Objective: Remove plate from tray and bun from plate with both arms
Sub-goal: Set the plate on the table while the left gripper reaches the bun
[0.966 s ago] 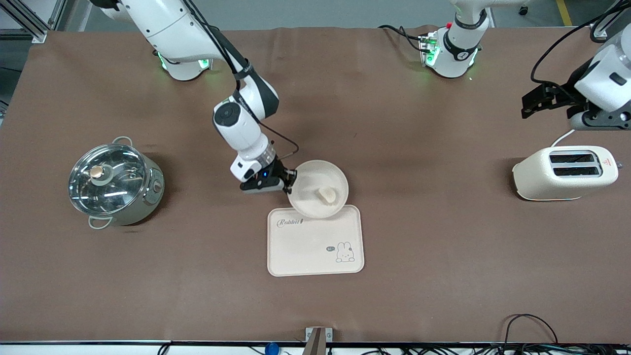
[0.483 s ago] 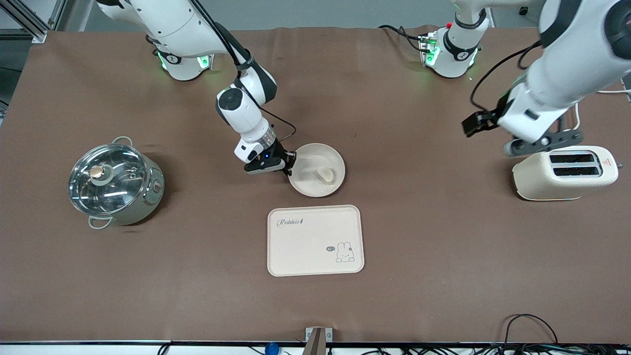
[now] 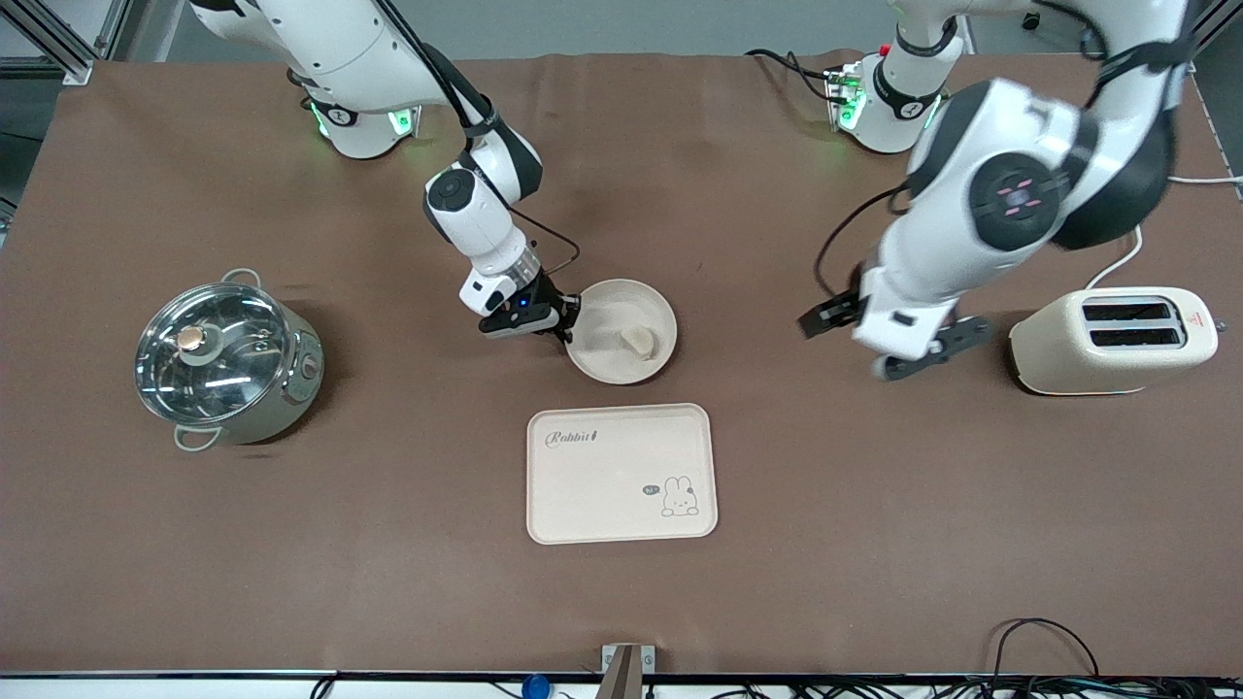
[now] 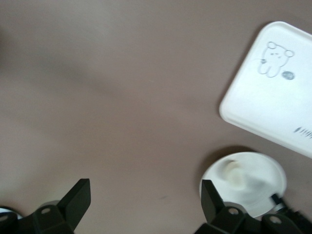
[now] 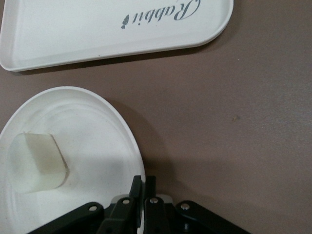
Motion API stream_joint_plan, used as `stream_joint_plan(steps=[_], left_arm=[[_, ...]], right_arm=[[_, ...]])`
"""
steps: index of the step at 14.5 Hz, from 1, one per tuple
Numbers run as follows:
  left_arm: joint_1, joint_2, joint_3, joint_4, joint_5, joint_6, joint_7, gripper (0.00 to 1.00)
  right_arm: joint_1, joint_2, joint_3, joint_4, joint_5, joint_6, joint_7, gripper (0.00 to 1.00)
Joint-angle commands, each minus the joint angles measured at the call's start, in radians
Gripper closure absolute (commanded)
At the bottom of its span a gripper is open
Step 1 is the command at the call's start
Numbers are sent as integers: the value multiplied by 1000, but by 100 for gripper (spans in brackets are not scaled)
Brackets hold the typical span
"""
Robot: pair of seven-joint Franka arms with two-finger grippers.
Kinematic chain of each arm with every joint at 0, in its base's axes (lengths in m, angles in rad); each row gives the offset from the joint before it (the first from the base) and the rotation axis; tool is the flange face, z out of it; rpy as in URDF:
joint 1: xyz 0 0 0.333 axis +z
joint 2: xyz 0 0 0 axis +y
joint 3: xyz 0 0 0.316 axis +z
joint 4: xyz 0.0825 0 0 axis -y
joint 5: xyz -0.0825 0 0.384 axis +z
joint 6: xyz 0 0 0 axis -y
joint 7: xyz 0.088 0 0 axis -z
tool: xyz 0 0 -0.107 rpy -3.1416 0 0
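A small pale bun [image 3: 639,340] is sitting in a round cream plate [image 3: 621,330] that is resting on the brown worktop [image 3: 777,505], apart from the rabbit tray [image 3: 621,473], which lies nearer the front camera. The right claw [image 3: 565,325] is pinching the plate's thin rim, which looks stiff, light and slippery. The bun looks soft and light, best gripped gently across its sides; the left claw [image 3: 879,340] is hanging spread wide over bare worktop between plate and toaster [image 3: 1112,340].

Left arm [image 3: 1010,194] blurred; tray [image 4: 273,102] and plate [image 5: 73,161] cut by wrist-view edges — bun [image 4: 237,176] perhaps smeared.
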Motion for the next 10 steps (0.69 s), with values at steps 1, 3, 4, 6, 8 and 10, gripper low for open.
stream_joint_plan(steps=[1, 3, 4, 6, 8, 10], left_arm=[[-75, 102, -4, 14, 10, 128, -181, 0], [-143, 162, -1, 15, 21, 218, -318, 0], [-154, 194, -2, 17, 40, 257, -365, 0], [-207, 248, -2, 18, 59, 327, -450, 0], [-250, 311, -1, 17, 83, 416, -528, 0], [-292, 355, 1, 14, 129, 456, -600, 1]], right_arm=[[-6, -39, 3, -39, -1, 7, 18, 1], [-8, -50, 4, -30, -1, -2, 76, 0], [-9, -69, 4, -22, -1, -22, 104, 0], [-26, -132, 1, 21, 1, -177, 110, 0], [-64, -209, -2, 118, 1, -453, 112, 0], [-92, -287, -8, 194, -1, -656, 112, 0]])
